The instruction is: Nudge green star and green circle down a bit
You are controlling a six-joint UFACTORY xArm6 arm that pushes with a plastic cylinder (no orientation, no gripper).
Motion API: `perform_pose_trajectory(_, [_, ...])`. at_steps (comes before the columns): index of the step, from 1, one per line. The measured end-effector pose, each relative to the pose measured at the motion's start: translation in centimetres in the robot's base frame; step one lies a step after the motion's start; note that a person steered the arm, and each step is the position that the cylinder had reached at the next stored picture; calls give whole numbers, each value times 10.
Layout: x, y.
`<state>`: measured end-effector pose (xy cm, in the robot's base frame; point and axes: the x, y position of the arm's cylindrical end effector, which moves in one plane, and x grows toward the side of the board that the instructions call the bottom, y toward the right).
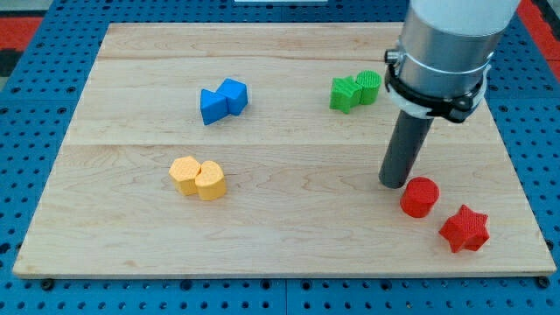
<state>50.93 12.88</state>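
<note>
Open board lies below the touching green star (344,93) and green circle (368,87); my tip (395,183) and the red cylinder (419,197) stand lower right.

Light wood plank surface (289,254) on a blue pegboard (35,52). Near the view's top, right of centre: green star (345,94) touching green circle (368,87). Centre-left: two blue blocks (223,101) touching, two yellow blocks (198,178) touching below them. Bottom right: red cylinder (420,197), red star (465,228) just beside it.
</note>
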Motion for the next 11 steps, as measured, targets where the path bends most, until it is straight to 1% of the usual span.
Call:
perform_pose_trajectory(1, [9, 1])
perform_pose_trajectory(3, [9, 41])
perform_pose_trajectory(5, [9, 41])
perform_pose_trajectory(6, [-14, 19])
perform_pose_trajectory(8, [-75, -92])
perform_pose_trajectory(9, [-122, -138])
perform_pose_trajectory(10, [-164, -146])
perform_pose_trajectory(11, [-181, -92])
